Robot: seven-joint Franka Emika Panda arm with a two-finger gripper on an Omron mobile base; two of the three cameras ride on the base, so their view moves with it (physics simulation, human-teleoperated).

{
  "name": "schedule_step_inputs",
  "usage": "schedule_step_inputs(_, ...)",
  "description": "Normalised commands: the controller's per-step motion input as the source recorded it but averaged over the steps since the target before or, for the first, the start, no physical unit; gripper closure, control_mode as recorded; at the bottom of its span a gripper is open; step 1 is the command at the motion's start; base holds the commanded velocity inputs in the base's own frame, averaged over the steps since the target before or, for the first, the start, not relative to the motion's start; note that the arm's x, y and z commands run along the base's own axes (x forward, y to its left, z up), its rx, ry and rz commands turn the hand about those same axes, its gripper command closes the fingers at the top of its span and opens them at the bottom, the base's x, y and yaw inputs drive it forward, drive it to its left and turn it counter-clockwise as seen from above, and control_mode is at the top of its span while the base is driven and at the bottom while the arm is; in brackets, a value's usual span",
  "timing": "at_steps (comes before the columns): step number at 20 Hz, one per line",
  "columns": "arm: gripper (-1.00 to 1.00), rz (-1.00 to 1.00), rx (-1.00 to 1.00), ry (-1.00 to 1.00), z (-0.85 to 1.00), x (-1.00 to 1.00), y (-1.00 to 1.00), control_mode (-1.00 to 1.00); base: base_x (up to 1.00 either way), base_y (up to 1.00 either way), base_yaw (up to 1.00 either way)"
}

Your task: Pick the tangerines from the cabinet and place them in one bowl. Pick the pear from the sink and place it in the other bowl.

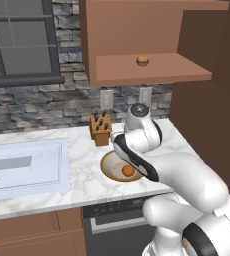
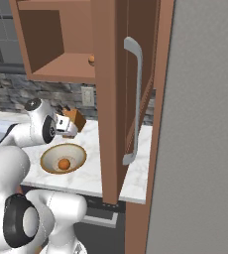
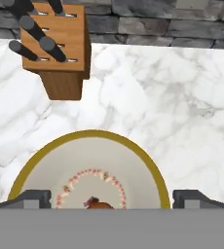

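Nearest the base, on the marble table [image 1: 82,170], the tan-rimmed bowl [image 1: 109,170] holds one bright tangerine [image 1: 128,170], and the gripper [image 3: 112,197] hangs just above it with its jaws spread wide and nothing between them. Just behind the bowl stands a wooden knife block [image 3: 60,46] with dark handles, and to its left the sink [image 1: 24,167] is set into the table. Farther back and higher, the duller tangerine [image 1: 142,60] sits on the shelf of the open cabinet [image 1: 147,70]; no writing or brand can be read anywhere.
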Motion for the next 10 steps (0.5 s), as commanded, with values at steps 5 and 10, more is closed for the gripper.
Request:
schedule_step_inputs(5,-1.0,0.0,0.01,-0.09,0.53,-0.05,-0.16,-1.0,0.0,0.0,0.0)
schedule_step_inputs(10,-1.0,0.0,0.02,-0.06,0.5,-0.03,-0.15,-1.0,0.0,0.0,0.0)
